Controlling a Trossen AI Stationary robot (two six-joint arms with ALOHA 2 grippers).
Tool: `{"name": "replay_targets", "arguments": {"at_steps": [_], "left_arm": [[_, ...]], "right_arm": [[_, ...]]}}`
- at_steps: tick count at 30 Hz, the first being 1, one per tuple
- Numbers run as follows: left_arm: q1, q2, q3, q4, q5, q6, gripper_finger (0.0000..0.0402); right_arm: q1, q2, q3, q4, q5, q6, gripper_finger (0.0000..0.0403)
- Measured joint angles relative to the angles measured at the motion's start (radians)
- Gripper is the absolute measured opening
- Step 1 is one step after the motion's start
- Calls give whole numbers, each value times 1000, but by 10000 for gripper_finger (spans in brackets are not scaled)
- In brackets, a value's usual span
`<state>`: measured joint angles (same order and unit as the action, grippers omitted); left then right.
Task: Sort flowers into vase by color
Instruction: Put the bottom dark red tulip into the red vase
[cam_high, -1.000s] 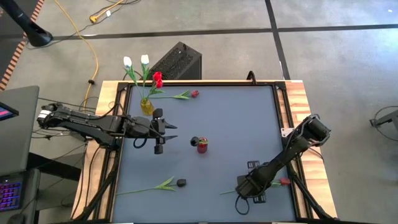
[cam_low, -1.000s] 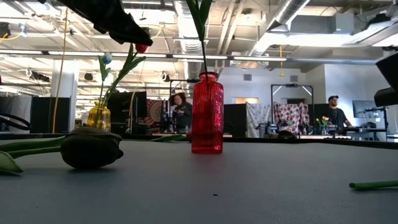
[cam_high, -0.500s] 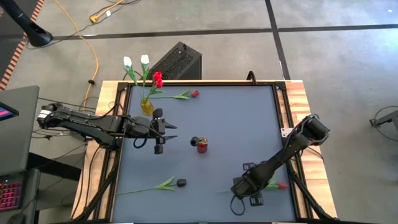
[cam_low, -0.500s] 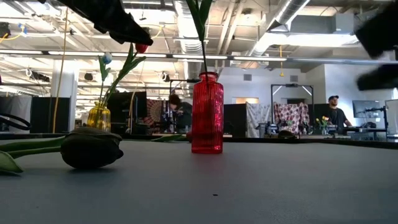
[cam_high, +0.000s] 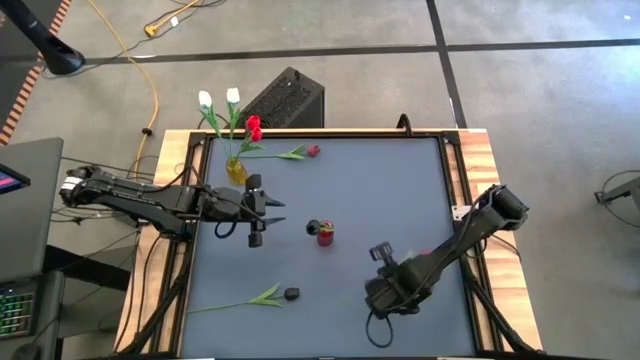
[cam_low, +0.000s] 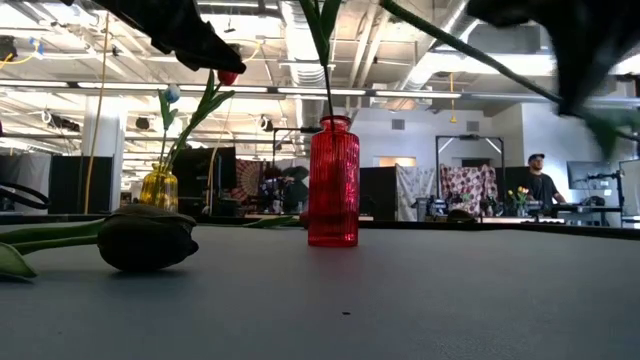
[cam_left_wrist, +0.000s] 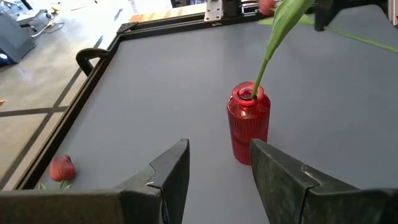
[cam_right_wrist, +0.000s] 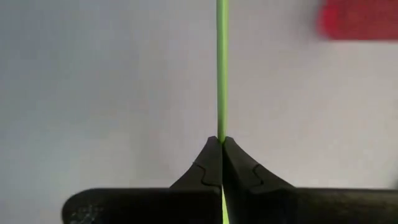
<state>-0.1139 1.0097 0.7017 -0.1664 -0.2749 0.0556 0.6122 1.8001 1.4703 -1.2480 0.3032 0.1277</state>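
Note:
A red vase (cam_high: 326, 237) stands mid-table with a dark tulip (cam_high: 313, 228) in it. At the far left a yellow vase (cam_high: 236, 170) holds white and red tulips. One red tulip (cam_high: 300, 152) lies by the far edge, and a dark tulip (cam_high: 270, 296) lies near left. My right gripper (cam_high: 388, 292), right of the red vase, is shut on a red tulip's stem (cam_low: 470, 48). Its head (cam_left_wrist: 267, 5) shows in the left wrist view. My left gripper (cam_left_wrist: 217, 168) waits open, left of the red vase (cam_left_wrist: 249, 121). My right gripper pinches the thin green stem (cam_right_wrist: 221, 93) of the red tulip between its two fingers (cam_right_wrist: 205, 163), coming steeply from above. The fingers lie across the stem. The tulip is lifted clear of the table, its stem slanting in the low view (cam_low: 470, 48).
A black box (cam_high: 285, 100) stands on the floor beyond the far edge. A raised dark frame (cam_high: 446, 160) runs around the grey tabletop. Open tabletop lies between the red vase and my right gripper. People and desks show in the room behind.
My right gripper has risen, gone toward the table's left and far edges, toward the red vase, and rolled at the wrist. The red tulip, which lay near the table's right near corner, has been lifted clear; its stem now slants high in the low view.

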Motion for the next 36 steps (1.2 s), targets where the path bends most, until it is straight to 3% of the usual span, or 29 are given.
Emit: {"name": "replay_targets", "arguments": {"at_steps": [14,26,36], "left_arm": [[0,0,0,-1,-1,-7,158],[0,0,0,-2,-26,-9,158],[31,0,0,-2,-52,-12,158]], "right_arm": [[-95,0,58,-303,458,-432,23],[-257,-2,58,-326,1119,-975,24],[-382,-87,58,-325,1158,-1073,21]]}}
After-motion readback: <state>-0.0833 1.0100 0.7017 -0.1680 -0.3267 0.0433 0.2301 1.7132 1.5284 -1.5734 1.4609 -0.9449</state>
